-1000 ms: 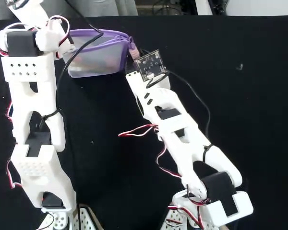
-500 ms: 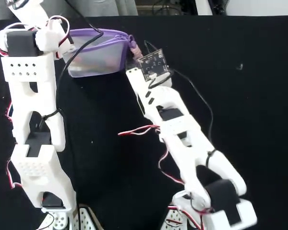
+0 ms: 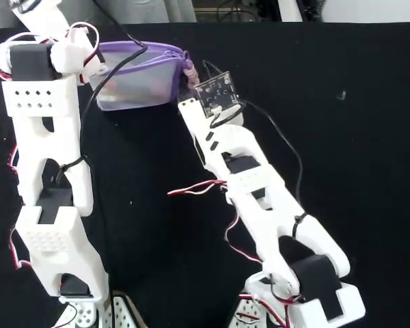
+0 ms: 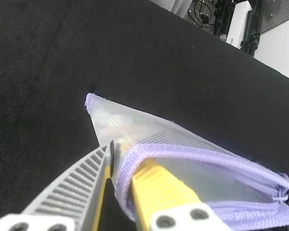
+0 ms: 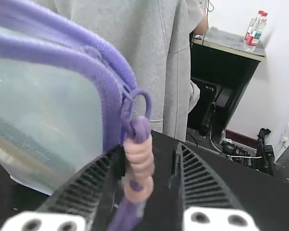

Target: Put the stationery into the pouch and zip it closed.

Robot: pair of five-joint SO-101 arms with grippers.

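Zipping is what you have left. The pouch (image 3: pixel 133 85) hangs over the table's (image 3: pixel 342 171) far side, just left of centre, stationery (image 3: pixel 149 85) inside, top gaping. Your left gripper (image 4: pixel 120 159) pinches one end. Your right gripper (image 5: pixel 148 154) sits a little spread around the zip pull (image 5: pixel 137 166).

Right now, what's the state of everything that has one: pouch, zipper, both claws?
left claw: shut on one end of the pouch.
right claw: open, jaws either side of the zipper pull.
pouch: held at one end, mouth unzipped.
zipper: open, its two sides spread apart.
zipper pull: between the right claw's jaws, gap on one side.
stationery: faint shapes inside the pouch.
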